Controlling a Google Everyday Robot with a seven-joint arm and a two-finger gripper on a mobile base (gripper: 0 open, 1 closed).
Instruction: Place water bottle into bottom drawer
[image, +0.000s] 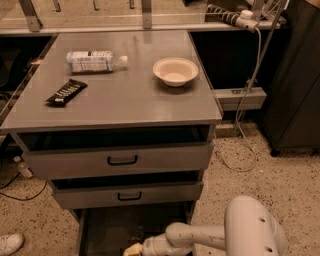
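- Gripper sat at the bottom centre of the frame, inside the open bottom drawer; open or closed, I could not tell.
- Water bottle was the labelled one at upper left.
- Labelled bottle and bowl lay on the cabinet top, upper frame.

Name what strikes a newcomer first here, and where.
The white arm reaches from the lower right into the open bottom drawer, its pincer low at the picture's bottom edge. On the grey cabinet top lie a labelled bottle at back left, a dark snack bar nearer the front, and a pale bowl to the right.
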